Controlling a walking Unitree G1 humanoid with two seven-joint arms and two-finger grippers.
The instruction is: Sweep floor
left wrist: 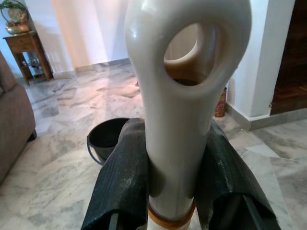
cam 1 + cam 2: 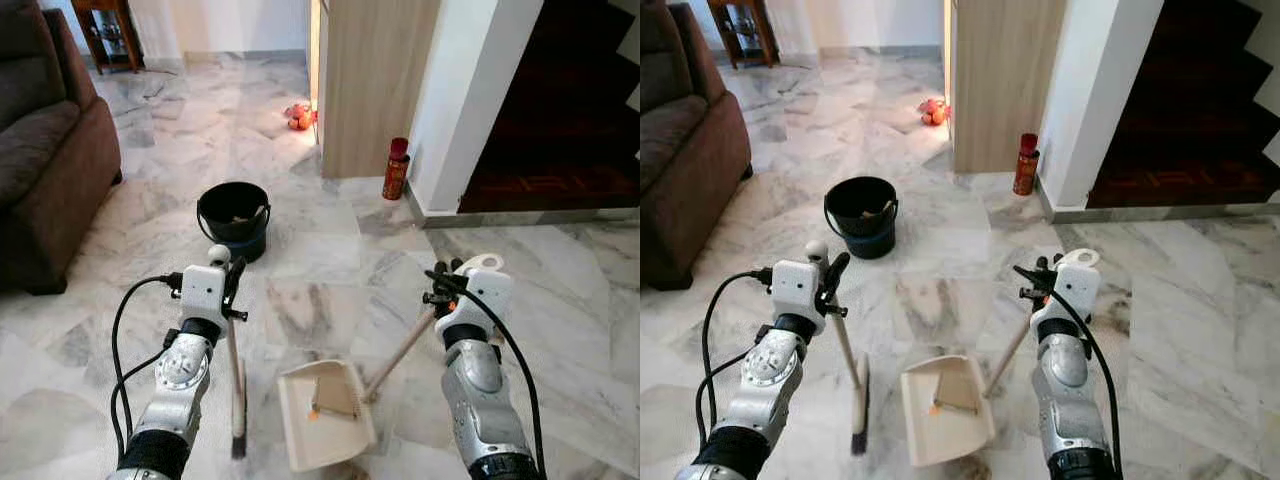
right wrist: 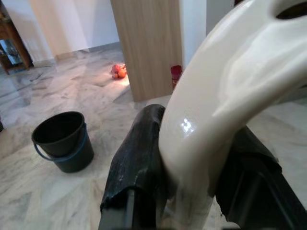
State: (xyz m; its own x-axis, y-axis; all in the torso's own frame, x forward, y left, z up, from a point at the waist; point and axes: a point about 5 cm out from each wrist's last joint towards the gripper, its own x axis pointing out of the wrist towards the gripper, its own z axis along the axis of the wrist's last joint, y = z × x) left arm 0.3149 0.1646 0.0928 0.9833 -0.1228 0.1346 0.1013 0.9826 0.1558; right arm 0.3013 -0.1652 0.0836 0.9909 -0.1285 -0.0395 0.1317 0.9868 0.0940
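My left gripper [image 2: 228, 285] is shut on the cream handle of a broom [image 2: 233, 355], whose dark brush head [image 2: 239, 425] rests on the marble floor. Its fingers [image 1: 120, 182] clamp the handle just below its looped top [image 1: 177, 120]. My right gripper [image 2: 446, 288] is shut on the cream grip of a long-handled dustpan [image 2: 297, 432]. The pan lies flat on the floor between my arms, just right of the brush head. A few scraps of debris [image 2: 330, 408] and an orange bit lie inside it. In the right wrist view the fingers [image 3: 139, 163] hug the curved grip [image 3: 225, 96].
A black bucket [image 2: 207, 207] stands on the floor ahead of my left arm. A brown sofa [image 2: 40, 160] fills the left side. A wooden panel [image 2: 375, 80], a red can [image 2: 396, 170] and a white wall corner stand ahead right, with dark stairs [image 2: 570, 110] beyond.
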